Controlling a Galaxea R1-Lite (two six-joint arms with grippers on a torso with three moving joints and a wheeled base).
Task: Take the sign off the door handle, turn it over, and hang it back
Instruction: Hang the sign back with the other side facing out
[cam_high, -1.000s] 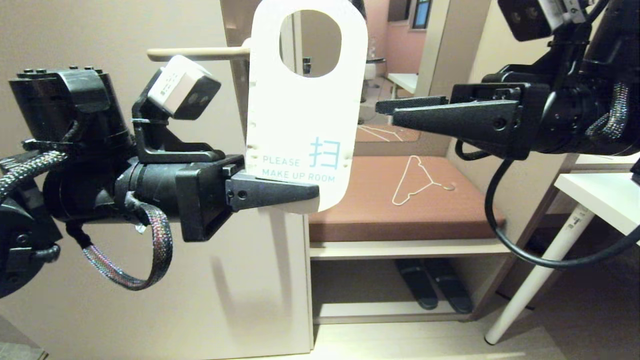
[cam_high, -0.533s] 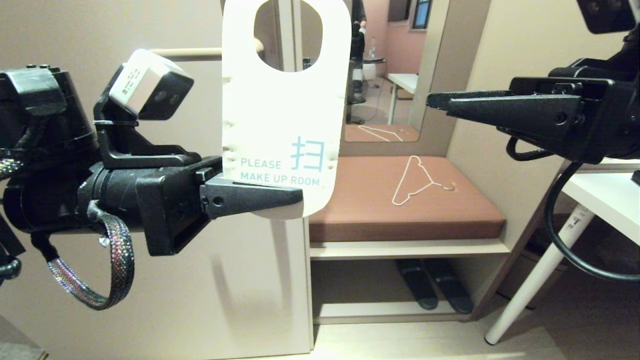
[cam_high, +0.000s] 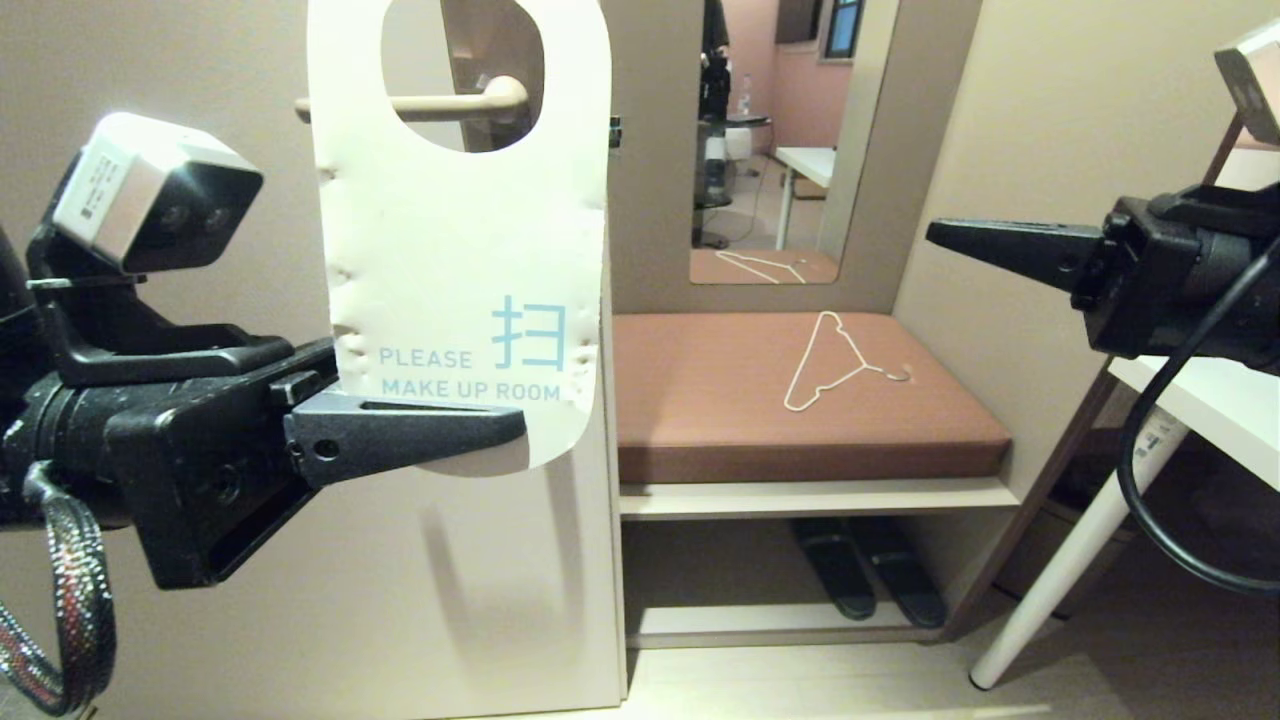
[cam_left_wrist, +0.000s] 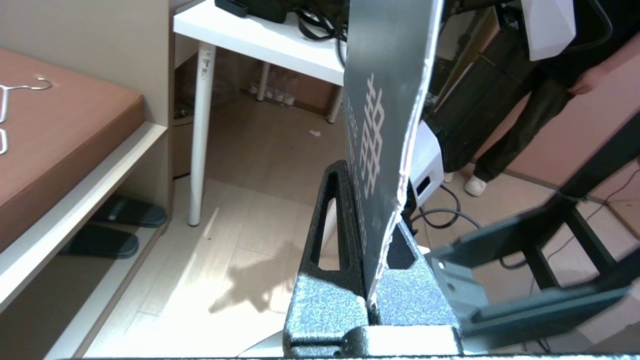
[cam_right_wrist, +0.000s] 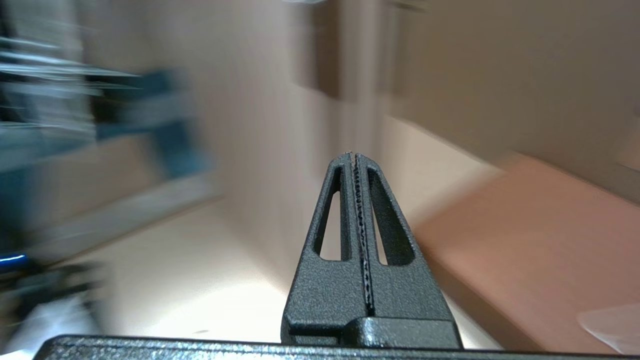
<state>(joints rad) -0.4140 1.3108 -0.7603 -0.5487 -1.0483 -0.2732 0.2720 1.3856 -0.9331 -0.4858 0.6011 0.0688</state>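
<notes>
My left gripper (cam_high: 505, 425) is shut on the bottom edge of the sign (cam_high: 460, 230) and holds it upright in front of the door. The white "PLEASE MAKE UP ROOM" side faces the head view. Through the sign's oval hole the cream door handle (cam_high: 440, 103) shows behind it; the sign hangs free of it. In the left wrist view the sign's dark teal side (cam_left_wrist: 385, 100) rises from between the fingers of the left gripper (cam_left_wrist: 372, 180). My right gripper (cam_high: 935, 236) is shut on nothing, well to the right of the sign; its fingers (cam_right_wrist: 345, 165) meet tip to tip.
A brown cushioned bench (cam_high: 800, 400) with a white wire hanger (cam_high: 835, 360) stands right of the door, with a mirror (cam_high: 780, 140) above and slippers (cam_high: 870, 580) below. A white table (cam_high: 1200, 400) is at the far right. A person's legs (cam_left_wrist: 510, 135) show in the left wrist view.
The left gripper has carried the sign leftward and nearer the camera, its hole now in front of the handle's end. The right gripper has pulled back to the right and shut.
</notes>
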